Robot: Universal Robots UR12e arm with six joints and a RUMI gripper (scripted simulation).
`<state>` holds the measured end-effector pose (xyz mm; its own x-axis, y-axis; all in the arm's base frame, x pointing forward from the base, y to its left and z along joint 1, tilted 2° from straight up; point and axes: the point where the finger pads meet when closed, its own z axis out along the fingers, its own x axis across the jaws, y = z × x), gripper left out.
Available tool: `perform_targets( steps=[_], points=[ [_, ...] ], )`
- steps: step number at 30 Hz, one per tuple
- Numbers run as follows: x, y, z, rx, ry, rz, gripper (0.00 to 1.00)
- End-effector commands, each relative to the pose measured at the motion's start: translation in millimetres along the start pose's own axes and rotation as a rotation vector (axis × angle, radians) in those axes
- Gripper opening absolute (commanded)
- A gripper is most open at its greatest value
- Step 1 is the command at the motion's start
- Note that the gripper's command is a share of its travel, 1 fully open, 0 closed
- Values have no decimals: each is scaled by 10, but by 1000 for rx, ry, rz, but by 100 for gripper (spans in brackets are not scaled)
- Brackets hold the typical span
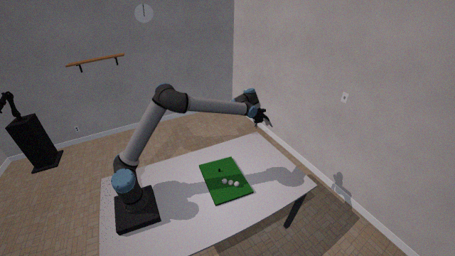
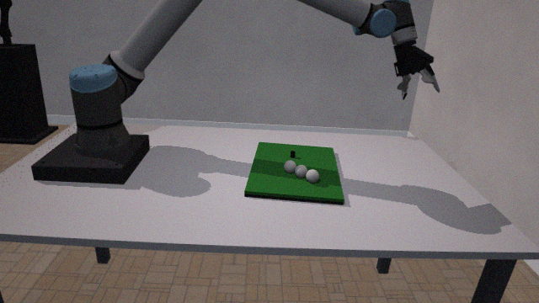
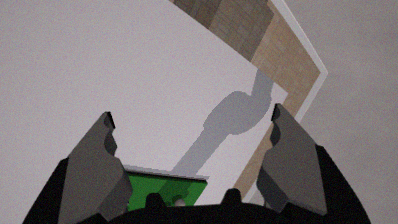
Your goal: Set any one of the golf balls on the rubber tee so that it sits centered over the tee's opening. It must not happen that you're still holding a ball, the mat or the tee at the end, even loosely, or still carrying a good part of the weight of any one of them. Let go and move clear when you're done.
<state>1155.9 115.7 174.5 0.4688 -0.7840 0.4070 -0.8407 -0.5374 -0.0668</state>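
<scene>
Three white golf balls lie in a row on a green mat on the white table; they also show in the exterior view. A small black rubber tee stands upright on the mat just behind them, with nothing on it. My gripper is open and empty, high above the table's far right corner, far from the balls. In the wrist view the open fingers frame the table, and the mat's edge shows at the bottom.
The arm's black base stands on the table's left side. A wall runs close along the table's right side. A black pedestal stands on the floor at the far left.
</scene>
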Motion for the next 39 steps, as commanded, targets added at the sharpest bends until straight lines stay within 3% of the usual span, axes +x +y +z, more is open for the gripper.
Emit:
perform_targets(
  steps=[1, 6, 13, 15, 22, 28, 30, 32, 39],
  points=[
    [107, 364, 57, -15, -25, 90, 100],
    [218, 1044, 178, -51, -71, 254, 100],
    [232, 2231, 328, -121, -142, 538, 100],
    [232, 2231, 328, -121, -142, 538, 100],
    [10, 3446, 412, -206, -207, 836, 100],
    [-299, 4298, 430, -275, -248, 1056, 100],
    [-404, 4522, 429, -295, -259, 1116, 100],
    [-404, 4522, 429, -295, -259, 1116, 100],
    [-689, 5038, 417, -345, -282, 1260, 100]
  ],
)
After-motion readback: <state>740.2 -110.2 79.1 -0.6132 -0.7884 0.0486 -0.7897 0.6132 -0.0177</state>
